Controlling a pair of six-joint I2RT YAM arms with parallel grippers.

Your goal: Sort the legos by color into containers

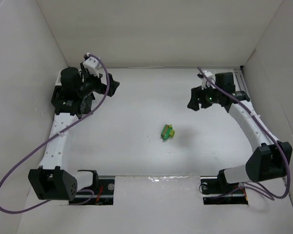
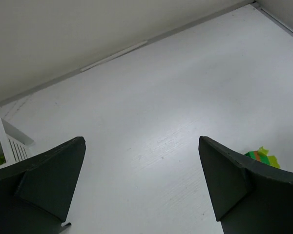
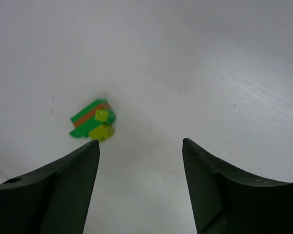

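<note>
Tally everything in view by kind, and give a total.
Grippers: 2, the left gripper and the right gripper, both open
Lego cluster: 1
Slatted rack: 1, only a corner showing
Black container: 1
Total: 5

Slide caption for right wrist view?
Open right pincer hovers near a green, orange and yellow-green lego cluster on the table.

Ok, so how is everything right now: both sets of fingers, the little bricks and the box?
Left gripper: fingers open, holding nothing.
Right gripper: fingers open, holding nothing.
Legos: green, yellow-green and orange, bunched together on the table, untouched.
Container: upright, mostly out of view, something yellow-green inside.
</note>
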